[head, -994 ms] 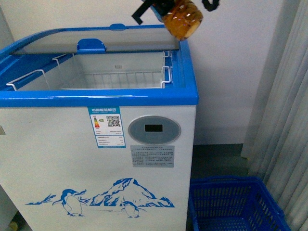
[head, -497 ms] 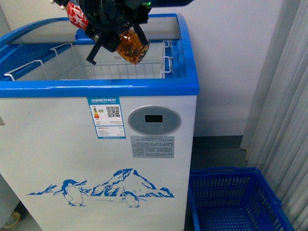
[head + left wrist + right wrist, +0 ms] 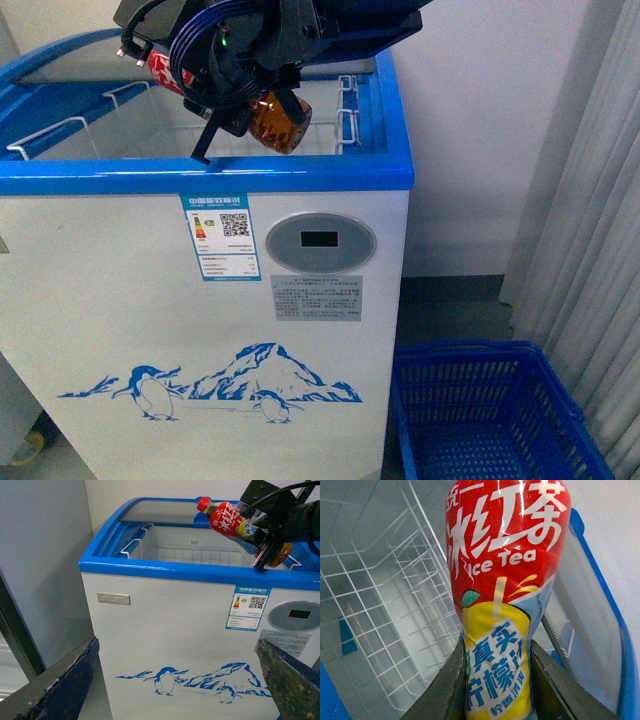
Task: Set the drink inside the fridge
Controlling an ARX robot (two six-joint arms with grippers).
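The bottle (image 3: 235, 524) is lying tilted above the open top of the chest cooler (image 3: 200, 300), its long axis running across the opening: the red cap is pointing up and toward the left side, while the amber-brown base is hanging lower toward the right. In the front view the bottle (image 3: 275, 118) is mostly covered by the arm and its cables, with only a sliver of red label and the brown lower end showing. In the right wrist view the bottle (image 3: 505, 580) is filling the middle of the picture, its red, yellow and light-blue label facing the camera.

Inside the cooler a white wire basket (image 3: 90, 135) is hanging from the blue rim; from what is showing of it, nothing is lying in it. The curved glass lid (image 3: 165, 510) is sitting slid toward the back. On the floor to the right of the cooler a blue plastic basket (image 3: 490, 420) is standing, its visible part bare.

The right pincer (image 3: 495, 680) is clamping the bottle around its lower label, one finger pressing on each side, so the cap end is sticking out beyond the fingertips. The left pincer (image 3: 175, 680) is hanging in front of the cooler with its two fingers spread wide apart, gripping nothing.
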